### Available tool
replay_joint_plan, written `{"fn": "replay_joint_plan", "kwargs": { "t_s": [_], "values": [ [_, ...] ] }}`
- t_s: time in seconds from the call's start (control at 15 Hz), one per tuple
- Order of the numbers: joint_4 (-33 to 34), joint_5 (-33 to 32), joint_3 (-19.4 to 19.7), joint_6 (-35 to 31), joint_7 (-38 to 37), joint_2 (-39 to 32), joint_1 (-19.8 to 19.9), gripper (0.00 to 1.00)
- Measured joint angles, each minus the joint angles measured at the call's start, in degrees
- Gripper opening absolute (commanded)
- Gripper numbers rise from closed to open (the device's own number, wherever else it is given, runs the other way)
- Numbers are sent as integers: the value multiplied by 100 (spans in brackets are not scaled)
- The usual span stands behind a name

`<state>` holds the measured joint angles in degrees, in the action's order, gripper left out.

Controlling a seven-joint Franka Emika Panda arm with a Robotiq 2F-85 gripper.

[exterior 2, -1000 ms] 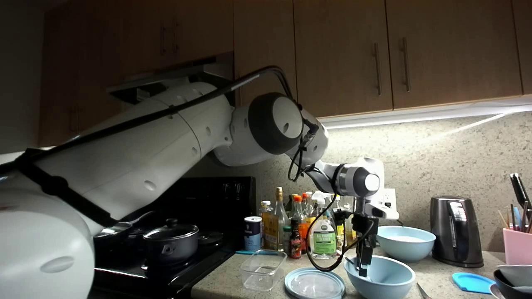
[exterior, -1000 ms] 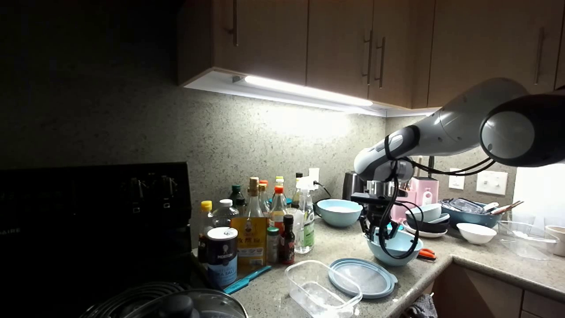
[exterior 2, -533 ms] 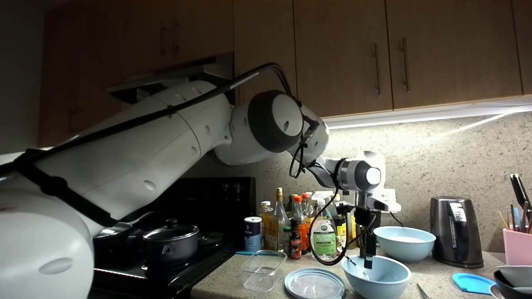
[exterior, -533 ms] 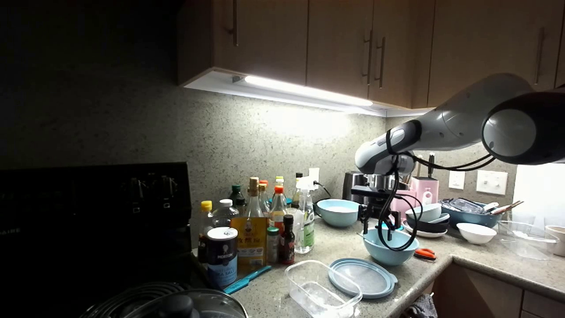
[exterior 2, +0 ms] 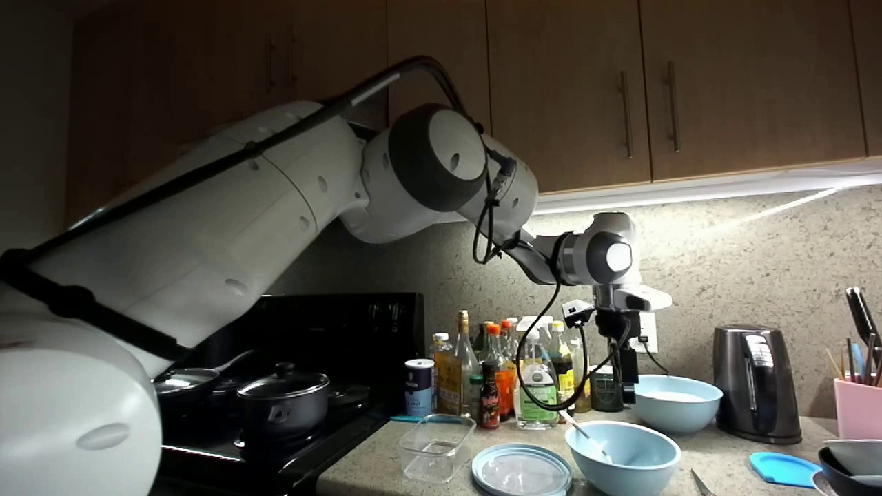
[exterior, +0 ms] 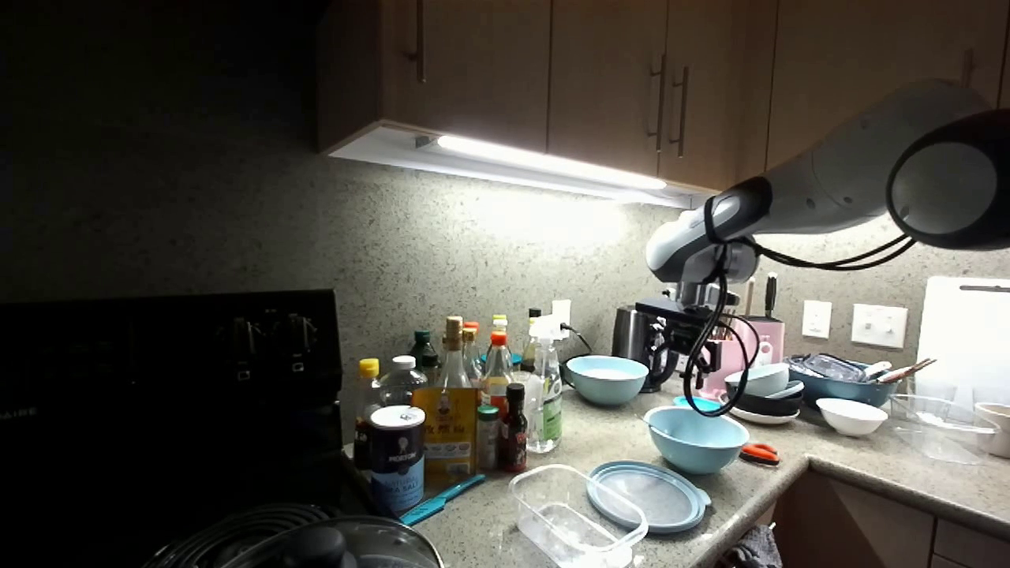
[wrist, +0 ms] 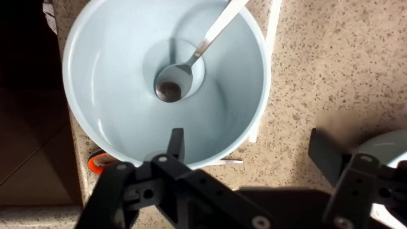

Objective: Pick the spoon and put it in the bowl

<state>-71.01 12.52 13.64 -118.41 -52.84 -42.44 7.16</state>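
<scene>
- Since a moment ago the arm [exterior 2: 213, 213] has climbed, and the gripper [wrist: 250, 146] hangs higher above the counter [wrist: 318, 70].
- From where I stand, its fingers [wrist: 177, 144] are spread wide.
- The spoon [wrist: 175, 79] sits in the light-blue bowl [exterior 2: 634, 477], head down at the bottom, handle leaning out over the left rim.
- Left of that bowl a lid [exterior 2: 521, 474] lies flat, with a clear tub [exterior 2: 434, 458] farther left.
- Farther back, a second blue bowl [exterior 2: 679, 415] stands left of the kettle [exterior 2: 756, 393].

The canister [exterior: 398, 459] reads "MORTON NATURAL SEA SALT", the stove [exterior: 170, 355] "AIRE".
</scene>
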Motion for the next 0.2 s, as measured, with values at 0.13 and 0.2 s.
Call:
{"fn": "replay_joint_plan", "kwargs": {
  "t_s": [0.13,0.2],
  "values": [
    [-342,-98,12,-401,-59,267,-32,100],
    [-465,-113,23,-463,-60,362,-50,100]
  ]
}}
